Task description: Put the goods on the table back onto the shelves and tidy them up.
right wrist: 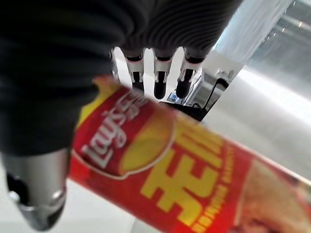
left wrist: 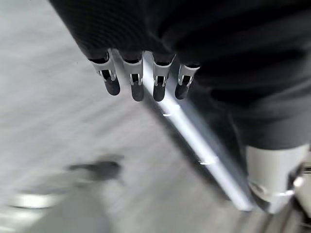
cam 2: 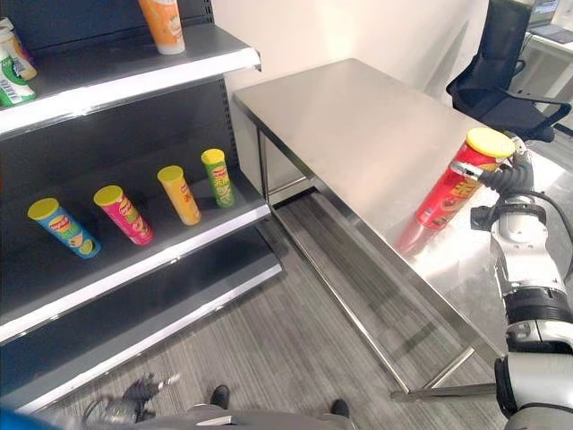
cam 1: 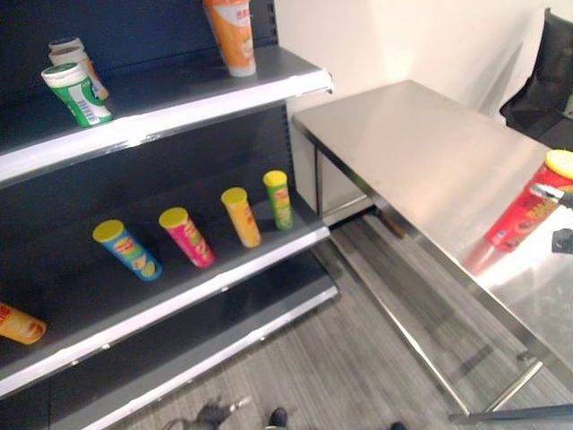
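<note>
In the right eye view, a red chip can (cam 2: 455, 184) with a yellow lid is seen upright on the steel surface (cam 2: 358, 125), with the right hand open near its top. In the left wrist view, the left hand (left wrist: 141, 77) is seen with straight fingers, holding nothing. In the right wrist view, the can is between the open fingers and thumb.

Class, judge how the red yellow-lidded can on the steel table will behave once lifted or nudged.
The red can is tall and narrow, so it probably tips easily. Its round body would likely roll across the smooth table. The right hand at its lid suggests stiff walls.
</note>
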